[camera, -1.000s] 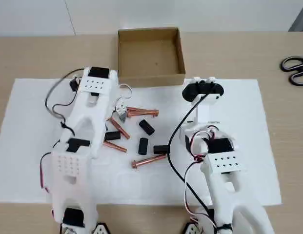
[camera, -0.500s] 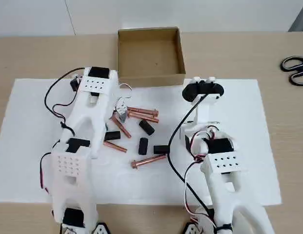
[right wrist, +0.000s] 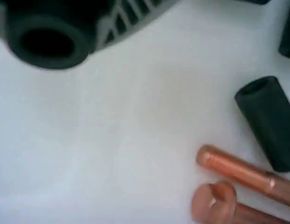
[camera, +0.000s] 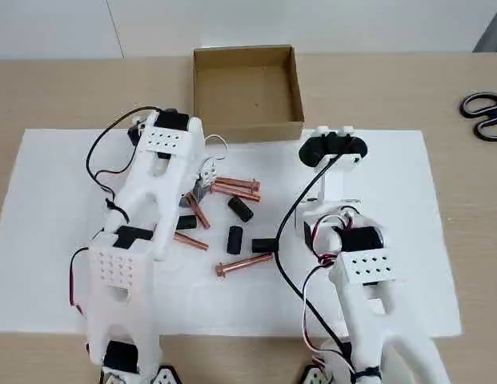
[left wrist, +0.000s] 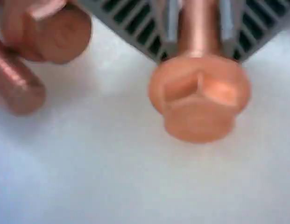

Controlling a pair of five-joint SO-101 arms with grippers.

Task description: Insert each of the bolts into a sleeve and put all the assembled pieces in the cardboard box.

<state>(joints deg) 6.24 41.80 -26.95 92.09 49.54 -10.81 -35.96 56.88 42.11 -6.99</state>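
Note:
A copper bolt (left wrist: 199,98) points its flanged head at the left wrist camera, and my left gripper (left wrist: 199,28) is shut on its shaft just above the white sheet. From above, this gripper (camera: 203,179) sits at the left end of two bolts (camera: 234,187) lying side by side. My right gripper (right wrist: 65,14) is shut on a black sleeve (right wrist: 46,42), whose open bore faces the camera; from above, that sleeve (camera: 264,245) lies by the right arm's wrist. The cardboard box (camera: 246,120) stands open at the back.
More bolts (camera: 244,265) (camera: 189,240) (camera: 198,210) and sleeves (camera: 240,209) (camera: 234,239) (camera: 185,222) lie scattered on the white sheet (camera: 56,200) between the arms. Scissors (camera: 483,114) lie at the table's far right. A black cable (camera: 290,216) hangs past the held sleeve.
The left arm has swung slightly to the right and toward the box, with the bolt still in its gripper. The right arm has stayed still.

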